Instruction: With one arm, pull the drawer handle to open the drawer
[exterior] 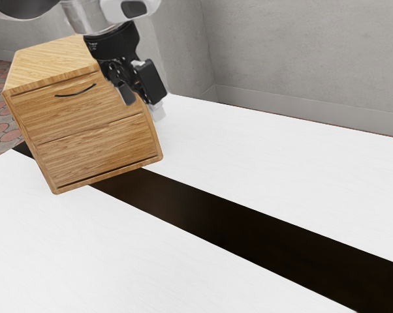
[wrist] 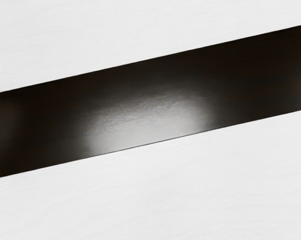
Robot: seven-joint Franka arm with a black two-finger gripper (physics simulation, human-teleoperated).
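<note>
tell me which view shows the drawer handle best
The exterior view: the drawer handle is a thin dark curve on the upper drawer of the wooden cabinet. The wrist view looks at the white table and its dark stripe instead.

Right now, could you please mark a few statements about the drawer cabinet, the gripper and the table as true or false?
1. The wooden cabinet has two drawers, one above the other. True.
2. The gripper is shut on the black handle. False: it is open, holds nothing, and hangs beside the handle toward the exterior view's right.
3. The top drawer is pulled out. False: its front sits flush with the cabinet.
4. A dark stripe crosses the white table. True.
</note>
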